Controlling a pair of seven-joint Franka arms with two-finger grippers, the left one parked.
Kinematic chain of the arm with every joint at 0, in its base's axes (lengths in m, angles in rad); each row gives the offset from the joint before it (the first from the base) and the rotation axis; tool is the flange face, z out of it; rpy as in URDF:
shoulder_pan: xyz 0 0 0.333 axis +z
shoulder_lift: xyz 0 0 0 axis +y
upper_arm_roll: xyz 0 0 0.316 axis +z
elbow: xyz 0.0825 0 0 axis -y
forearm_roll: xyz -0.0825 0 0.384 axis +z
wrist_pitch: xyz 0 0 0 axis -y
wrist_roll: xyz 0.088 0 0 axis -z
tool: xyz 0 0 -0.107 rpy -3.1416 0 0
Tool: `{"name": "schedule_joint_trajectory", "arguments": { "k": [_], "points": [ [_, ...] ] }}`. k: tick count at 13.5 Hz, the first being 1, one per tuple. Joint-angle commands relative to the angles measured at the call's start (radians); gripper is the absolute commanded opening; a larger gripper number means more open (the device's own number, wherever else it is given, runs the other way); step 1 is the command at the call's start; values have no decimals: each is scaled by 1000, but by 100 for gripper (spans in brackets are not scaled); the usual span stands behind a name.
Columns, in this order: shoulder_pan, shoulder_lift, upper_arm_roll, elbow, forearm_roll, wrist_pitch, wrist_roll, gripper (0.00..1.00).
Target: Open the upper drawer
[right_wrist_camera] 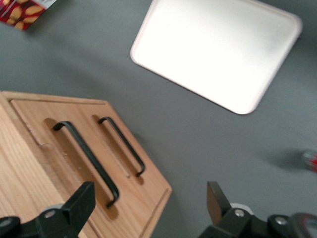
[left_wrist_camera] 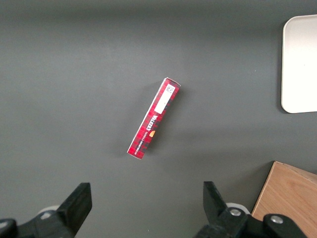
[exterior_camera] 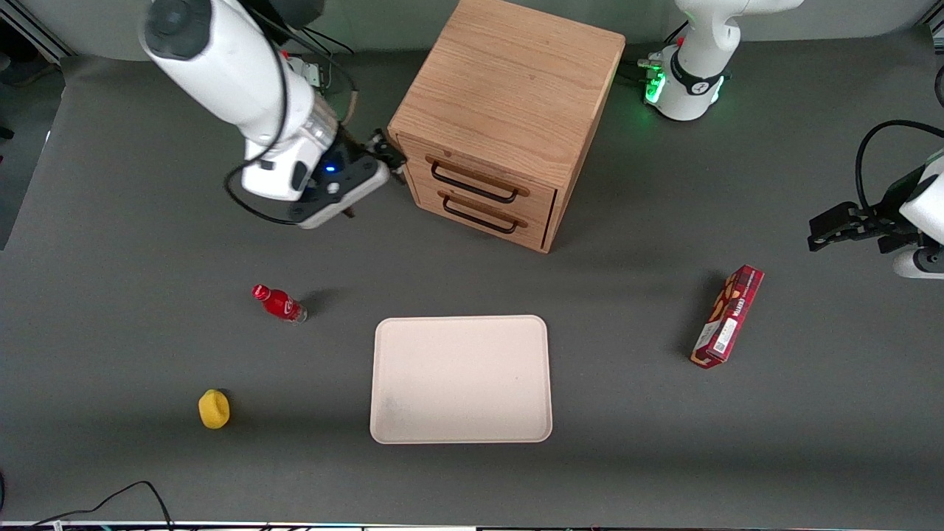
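Gripper (exterior_camera: 387, 158): fingers (right_wrist_camera: 79, 206) spread apart, empty, hung beside the cabinet's (exterior_camera: 509, 96) corner.
Upper drawer (exterior_camera: 479, 179): closed, black handle (right_wrist_camera: 86, 161) untouched.

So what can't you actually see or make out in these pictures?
- Inside of the upper drawer: front view, hidden by its shut front.
- Label on the red bottle: front view, too small to read.
- The yellow object: front view, too small to identify.
- Red box: right wrist view, cut off by the picture's edge.
- The open tool, beside the cabinet: right wrist view, only its fingers show.
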Motion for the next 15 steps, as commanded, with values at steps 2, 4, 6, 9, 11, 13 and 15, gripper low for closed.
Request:
{"name": "schedule_joint_trajectory", "arguments": {
  "k": [2,4,6,9,11,13,15],
  "points": [
    [42,118,21,16,-5,27,-78,100],
    [53,160,21,11,-5,27,-201,100],
    [76,192,21,7,-7,27,-293,100],
    [113,218,21,7,-14,42,-298,100],
    [145,238,23,5,-31,67,-299,100],
    [165,254,23,5,-60,82,-298,100],
    [180,273,23,5,-83,93,-298,100]
  ]
}}
